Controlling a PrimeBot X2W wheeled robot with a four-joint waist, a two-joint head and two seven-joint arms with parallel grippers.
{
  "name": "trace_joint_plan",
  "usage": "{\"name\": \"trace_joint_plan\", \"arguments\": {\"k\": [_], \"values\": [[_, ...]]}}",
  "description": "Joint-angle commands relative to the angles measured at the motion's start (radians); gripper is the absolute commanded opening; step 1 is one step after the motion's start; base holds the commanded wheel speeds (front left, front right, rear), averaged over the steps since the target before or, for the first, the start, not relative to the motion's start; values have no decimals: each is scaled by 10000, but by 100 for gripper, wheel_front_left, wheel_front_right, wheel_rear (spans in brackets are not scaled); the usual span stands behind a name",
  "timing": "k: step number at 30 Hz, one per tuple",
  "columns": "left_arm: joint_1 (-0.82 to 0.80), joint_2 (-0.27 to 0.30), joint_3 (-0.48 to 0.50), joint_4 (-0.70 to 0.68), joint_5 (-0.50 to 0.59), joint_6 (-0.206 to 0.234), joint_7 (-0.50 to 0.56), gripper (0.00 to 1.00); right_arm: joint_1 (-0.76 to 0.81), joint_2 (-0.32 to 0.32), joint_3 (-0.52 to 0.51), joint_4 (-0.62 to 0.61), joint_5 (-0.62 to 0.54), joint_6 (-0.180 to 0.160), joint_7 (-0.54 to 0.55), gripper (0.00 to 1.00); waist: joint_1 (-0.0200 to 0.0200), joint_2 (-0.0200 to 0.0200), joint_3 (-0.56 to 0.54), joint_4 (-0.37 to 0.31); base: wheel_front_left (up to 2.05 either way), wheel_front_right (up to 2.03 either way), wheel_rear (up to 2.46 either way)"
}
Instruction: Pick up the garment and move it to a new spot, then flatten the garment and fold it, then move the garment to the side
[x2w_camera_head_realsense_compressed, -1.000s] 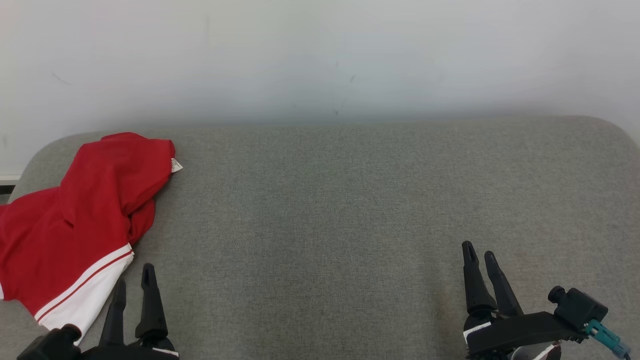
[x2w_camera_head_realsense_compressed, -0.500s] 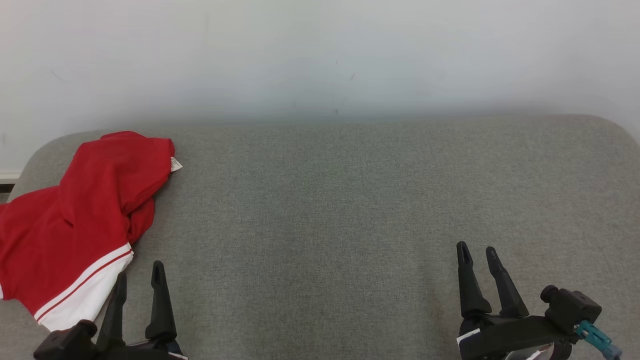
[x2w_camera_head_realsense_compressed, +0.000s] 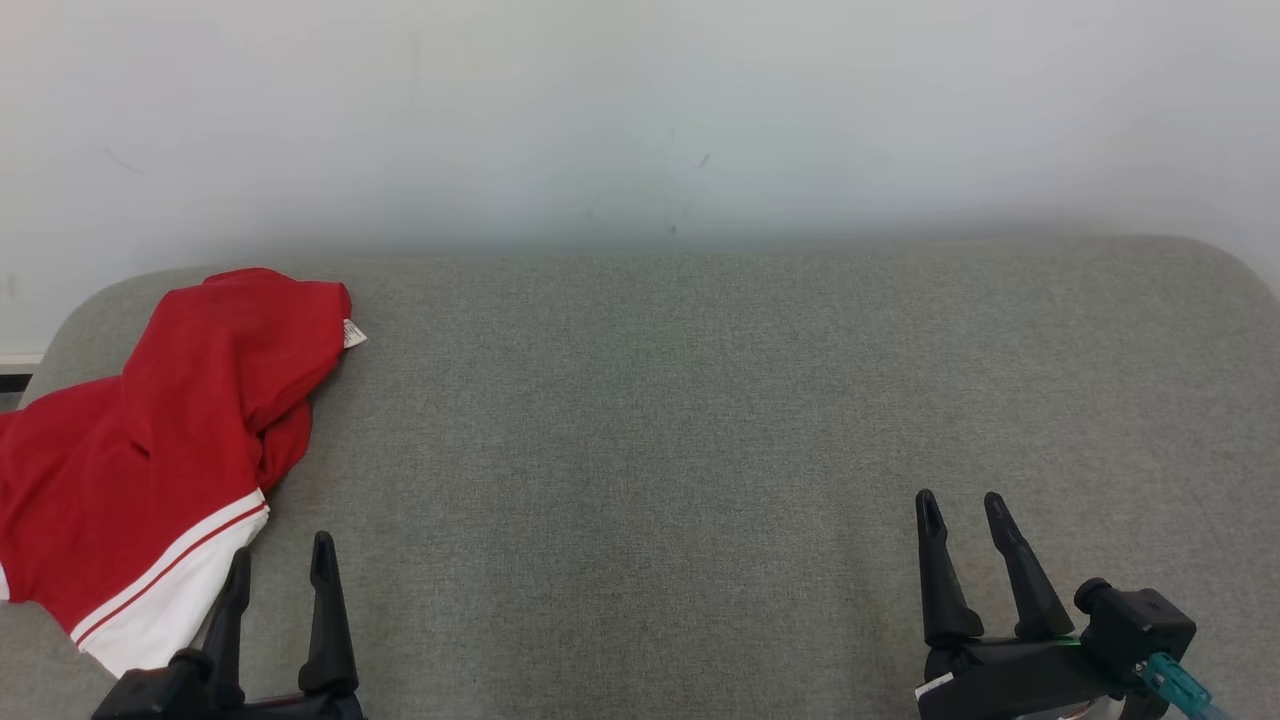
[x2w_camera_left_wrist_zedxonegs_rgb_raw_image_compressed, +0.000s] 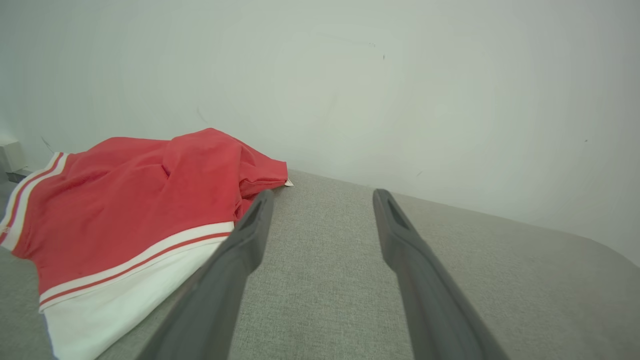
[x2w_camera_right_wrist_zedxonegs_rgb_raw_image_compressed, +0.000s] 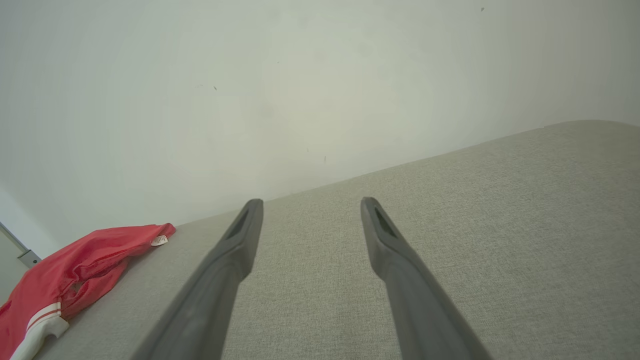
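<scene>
Red garment bunched at left end, both grippers spread

Crumpled red fabric garment (x2w_camera_head_realsense_compressed: 150, 450) with a white hem band and thin red stripe lies at left end of grey woven cushion (x2w_camera_head_realsense_compressed: 650, 450). Small white tag (x2w_camera_head_realsense_compressed: 353, 333) at its far corner. Left gripper (x2w_camera_head_realsense_compressed: 281, 548) low, just beside white hem; fingers spread, gripping nothing. Right gripper (x2w_camera_head_realsense_compressed: 960, 498) well apart at lower right, fingers spread over bare cushion. Pale wall (x2w_camera_head_realsense_compressed: 640, 120) behind.

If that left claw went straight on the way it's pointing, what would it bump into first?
Probably the grey padded surface, or the white wall behind it. The left gripper points just past the red garment, which lies to its left; depth is unclear.
</scene>
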Motion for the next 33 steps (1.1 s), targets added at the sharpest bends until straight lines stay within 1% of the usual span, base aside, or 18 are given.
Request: {"name": "trace_joint_plan", "arguments": {"k": [1,8,17,33], "values": [[84,59,-10,-116,274,-23,-96,100,37,19,-14,-118,-264,-14,-88,100,-1,0,-13,-5,0,0,0],[194,109,-9,-155,875,-44,-245,100,140,21,-84,-214,-836,-16,-231,100,-1,0,-30,-10,0,0,0],[329,174,-34,-247,1654,78,-436,100,191,23,-96,-331,-1489,-17,-422,100,-1,0,-28,-18,0,0,0],[391,151,-77,94,2507,106,-735,100,249,28,-34,-161,-2401,-20,-730,100,-1,0,-47,-114,0,0,0]]}}
